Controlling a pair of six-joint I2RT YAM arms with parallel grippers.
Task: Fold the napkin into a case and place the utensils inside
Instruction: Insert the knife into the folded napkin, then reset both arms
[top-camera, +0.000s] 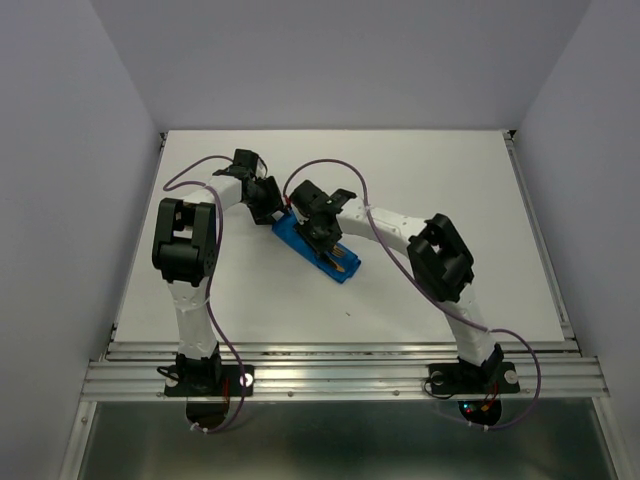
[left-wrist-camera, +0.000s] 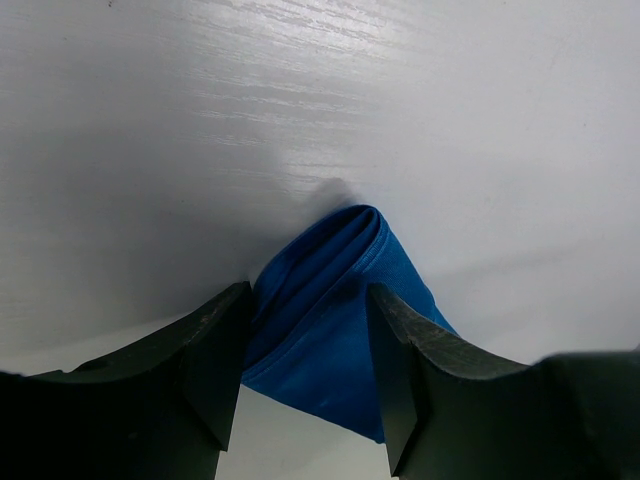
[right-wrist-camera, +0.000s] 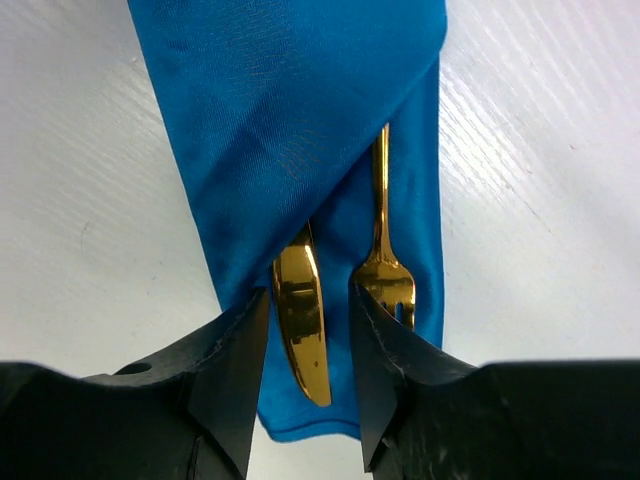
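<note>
Surface: white and bare-looking around both arms. It carries the one blue bundle that lies between the two claws.

Case: we see the napkin already folded into a narrow pouch. Its long axis runs from the left claw to the right claw, and a diagonal flap lies across it just ahead of the right claw.

Left claw: released, jaws partly open. They straddle the far, closed end of the case, with cloth filling the gap between the fingers.

Right claw: released, jaws apart over the open end of the case. A slit of cloth shows on each side of what lies between them.

Knife: lies between the right claw's jaws and points straight ahead of it. The blade is toward the claw and the upper part is tucked under the flap.

Fork: just beside the right claw's right finger, parallel to the knife. The tines are toward the claw and the handle runs up under the flap.

Relation that matters: we judge the utensils lie along the case's long axis, dead ahead of the right claw. That arm is the nearer one for any further push, while the left claw steadies the far end.
</note>
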